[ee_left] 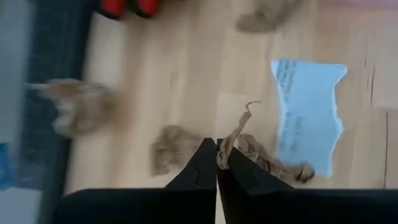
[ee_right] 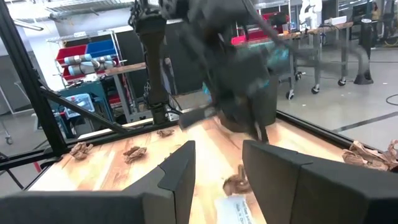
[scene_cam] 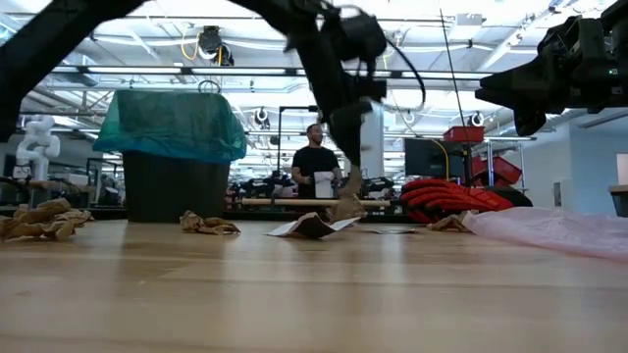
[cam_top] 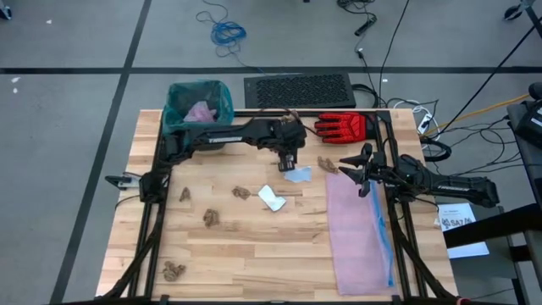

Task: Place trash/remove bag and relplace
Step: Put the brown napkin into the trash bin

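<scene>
1. The step in hand was, as I judge it, the collecting of trash: scraps still lay on the tabletop (cam_top: 246, 254), and the green bag (cam_top: 179, 100) was still in the bin (scene_cam: 175, 186) at the upper left of the high view.

2. The left pincer (cam_top: 287, 161) stood over the middle of the tabletop, a little above the centre of the high view. In the left wrist view its fingers (ee_left: 202, 168) were pressed nearly together and pinched a brown paper wad (ee_left: 249, 149) at its edge. Whether the wad was already lifted from the wood, I cannot tell.

3. Just beside this wad lay a pale blue piece of paper (ee_left: 311, 109), and another brown wad (ee_left: 171, 146) lay near the fingers on the other side.

4. The next move, I think, called for carrying the wad toward the upper left of the high view, to let it fall into the bag. The grip was only on a thin edge, so the wad could slip out on the way.

5. The right pincer (cam_top: 354, 168) waited at the right of the centre in the high view, near the red glove (cam_top: 343, 127) and over the upper end of the pink bag (cam_top: 356, 229). Its fingers (ee_right: 180, 174) were spread apart and held nothing.

6. Other brown wads (cam_top: 174, 271) lay scattered at the lower left of the high view, and a white scrap (cam_top: 271, 198) near the centre.
</scene>
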### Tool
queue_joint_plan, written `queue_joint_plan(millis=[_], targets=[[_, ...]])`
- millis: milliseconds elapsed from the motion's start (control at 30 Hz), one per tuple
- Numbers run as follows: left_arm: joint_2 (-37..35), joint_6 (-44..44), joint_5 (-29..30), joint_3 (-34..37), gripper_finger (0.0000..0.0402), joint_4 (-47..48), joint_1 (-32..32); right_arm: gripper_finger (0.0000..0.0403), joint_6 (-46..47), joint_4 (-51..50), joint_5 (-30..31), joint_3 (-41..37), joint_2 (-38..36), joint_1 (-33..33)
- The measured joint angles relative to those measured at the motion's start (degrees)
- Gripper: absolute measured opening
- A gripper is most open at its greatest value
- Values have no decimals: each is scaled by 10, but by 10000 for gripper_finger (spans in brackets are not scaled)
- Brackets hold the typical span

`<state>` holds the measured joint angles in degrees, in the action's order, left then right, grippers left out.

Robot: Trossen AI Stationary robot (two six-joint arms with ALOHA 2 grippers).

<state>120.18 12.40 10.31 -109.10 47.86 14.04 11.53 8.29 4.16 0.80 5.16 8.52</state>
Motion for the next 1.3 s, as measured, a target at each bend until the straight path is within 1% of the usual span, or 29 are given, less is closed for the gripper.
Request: queue_joint_plan(millis=[100, 200, 367, 467, 533, 633, 733, 933, 1100, 1300], targets=[[-45, 1, 52, -1, 2, 24, -3, 128, 0, -1, 0, 0, 0, 0], [-96, 0, 116, -1, 2, 49, -3, 128, -1, -1, 0, 0, 0, 0], [-186, -16, 242, -1, 1, 95, 5, 128, -2, -2, 0, 0, 0, 0], [-235, -30, 287, -1, 1, 123, 20, 128, -2, -4, 0, 0, 0, 0], [-264, -31, 299, -1, 1, 136, 35, 128, -2, -5, 0, 0, 0, 0], [-299, -31, 309, -1, 1, 147, 64, 128, -2, -3, 0, 0, 0, 0], [-318, -45, 318, -2, 0, 169, 99, 128, -2, -3, 0, 0, 0, 0], [-317, -79, 310, -1, 0, 274, 181, 128, -2, -3, 0, 0, 0, 0], [-310, -116, 270, 7, 0, 327, 223, 128, -2, -3, 0, 0, 0, 0], [-310, -121, 191, 71, 0, 335, 247, 128, -2, -3, 0, 0, 0, 0]])
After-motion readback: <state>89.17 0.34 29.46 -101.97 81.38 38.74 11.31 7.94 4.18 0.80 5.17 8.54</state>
